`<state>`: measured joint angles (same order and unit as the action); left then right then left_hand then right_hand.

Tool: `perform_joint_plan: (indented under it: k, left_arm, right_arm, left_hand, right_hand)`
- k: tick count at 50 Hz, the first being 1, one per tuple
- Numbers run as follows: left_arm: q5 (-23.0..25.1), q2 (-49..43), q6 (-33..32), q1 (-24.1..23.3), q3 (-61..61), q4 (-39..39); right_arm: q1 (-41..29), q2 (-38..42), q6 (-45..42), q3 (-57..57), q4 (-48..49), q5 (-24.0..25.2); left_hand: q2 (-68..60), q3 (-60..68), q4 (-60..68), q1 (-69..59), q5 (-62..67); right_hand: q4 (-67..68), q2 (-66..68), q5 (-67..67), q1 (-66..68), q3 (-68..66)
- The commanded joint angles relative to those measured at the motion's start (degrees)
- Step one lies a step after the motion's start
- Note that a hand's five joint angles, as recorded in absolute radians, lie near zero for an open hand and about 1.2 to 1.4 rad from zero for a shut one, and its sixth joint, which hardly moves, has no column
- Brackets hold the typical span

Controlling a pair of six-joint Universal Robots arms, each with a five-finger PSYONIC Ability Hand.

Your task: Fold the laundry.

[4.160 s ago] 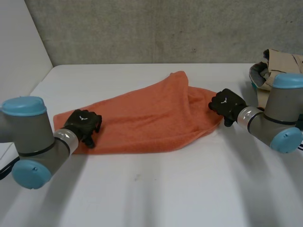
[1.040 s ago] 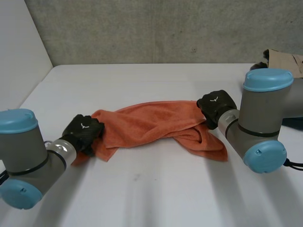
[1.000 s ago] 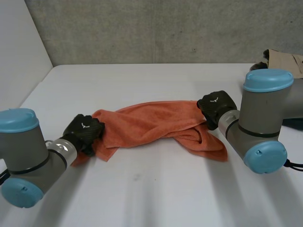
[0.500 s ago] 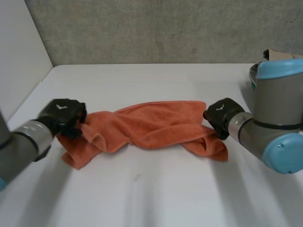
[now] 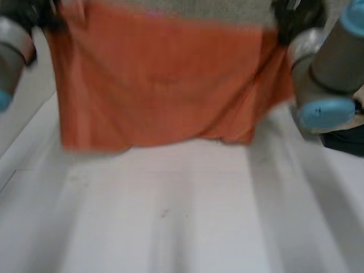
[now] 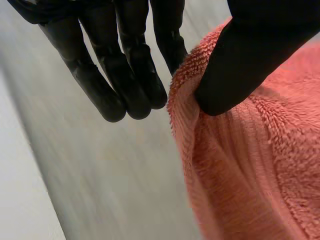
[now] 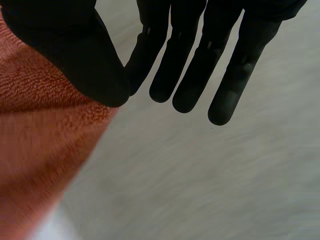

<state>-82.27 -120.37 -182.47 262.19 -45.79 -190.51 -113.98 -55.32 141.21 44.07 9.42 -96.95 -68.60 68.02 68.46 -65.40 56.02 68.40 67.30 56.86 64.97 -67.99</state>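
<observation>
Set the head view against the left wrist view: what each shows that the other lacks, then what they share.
Head view: the whole orange towel hanging spread over the white table, with the right hand at its upper corner. Left wrist view: the left hand pinching the towel's edge between thumb and a finger, and the terry loops. Shared: the towel, held up.

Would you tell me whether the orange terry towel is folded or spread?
Spread: the orange terry towel hangs flat between the left hand and right hand.

Orange towel (image 5: pixel 165 79), black fingers (image 6: pixel 136 80), white table (image 5: pixel 182 222), light-blue arm cap (image 5: pixel 318 114)
</observation>
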Motion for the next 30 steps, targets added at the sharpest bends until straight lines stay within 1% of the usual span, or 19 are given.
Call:
perform_joint_plan:
  k: [1,4,8,11,13,16,17,20,21,25,27,28,30]
  left_arm:
    - [-2.55,4.79,9.06,-0.10,-1.74,-12.79]
    - [-2.11,5.59,9.42,0.16,-5.70,-12.34]
    - [-1.58,6.82,9.50,1.57,-14.39,-12.43]
    - [-1.23,7.00,9.51,2.80,-22.30,-12.78]
    - [-0.53,6.82,9.51,3.41,-28.35,-13.39]
    - [0.96,5.94,9.59,4.11,-33.56,-14.71]
    - [2.45,4.90,9.25,4.38,-36.53,-15.93]
    - [5.00,3.05,9.07,4.82,-40.07,-17.52]
    - [6.49,1.91,8.80,4.99,-41.73,-18.22]
    - [8.52,0.41,7.05,5.17,-43.85,-18.76]
    - [8.70,0.40,5.91,5.26,-44.29,-18.67]
    - [8.70,0.58,5.12,5.52,-44.56,-18.58]
    - [8.79,0.93,4.59,5.87,-44.74,-18.41]
  right_arm:
    - [-0.10,-7.07,2.49,2.50,9.49,1.84]
    - [0.17,-8.30,2.75,5.58,7.64,3.26]
    - [0.87,-10.76,3.11,12.34,4.04,4.75]
    - [1.48,-12.61,3.10,19.81,0.70,6.07]
    - [1.57,-13.66,3.10,26.29,-1.93,8.08]
    - [1.66,-13.93,3.19,32.99,-3.61,10.37]
    - [1.57,-13.67,3.11,37.01,-4.14,11.95]
    - [1.66,-11.74,2.93,41.96,-3.88,13.98]
    - [1.49,-9.56,2.84,43.89,-3.36,14.85]
    - [1.31,-4.28,3.01,44.61,-3.35,14.60]
    - [1.05,-3.13,3.02,44.26,-3.79,14.16]
    - [0.96,-2.60,3.10,43.65,-4.40,13.72]
    - [0.96,-2.60,3.45,42.86,-5.02,12.93]
  left_hand:
    - [-11.40,11.98,11.54,-14.60,13.98]
    - [-11.40,11.98,11.54,-14.60,13.98]
    - [-11.40,11.98,11.54,-14.60,13.98]
    - [-11.40,11.98,11.54,-14.60,13.98]
    - [-11.40,11.98,11.54,-14.60,13.98]
    - [-11.40,11.98,11.54,-14.60,13.98]
    - [-11.40,11.98,11.54,-14.60,13.98]
    - [-11.40,11.98,11.54,-14.60,13.98]
    - [-11.40,11.98,11.54,-14.60,13.98]
    - [-11.40,11.98,11.54,-14.60,13.98]
    - [-11.40,11.98,11.54,-14.60,13.98]
    - [-11.40,11.98,11.54,-14.60,13.98]
    - [-11.40,11.98,11.54,-14.60,13.98]
  right_hand:
    - [11.60,12.70,13.14,15.03,-12.01]
    - [11.60,12.70,13.14,15.03,-12.01]
    - [11.60,12.70,13.14,15.03,-12.01]
    - [11.60,12.70,13.14,15.03,-12.01]
    - [11.60,12.70,13.14,15.03,-12.01]
    - [11.60,12.70,13.14,15.03,-12.01]
    - [11.60,12.70,13.14,15.03,-12.01]
    - [11.60,12.70,13.14,15.03,-12.01]
    - [11.60,12.70,13.14,15.03,-12.01]
    - [11.60,12.70,13.14,15.03,-12.01]
    - [11.60,12.70,13.14,15.03,-12.01]
    - [8.58,9.68,10.12,12.01,-8.99]
    - [-8.51,-7.42,-6.97,-5.09,8.10]
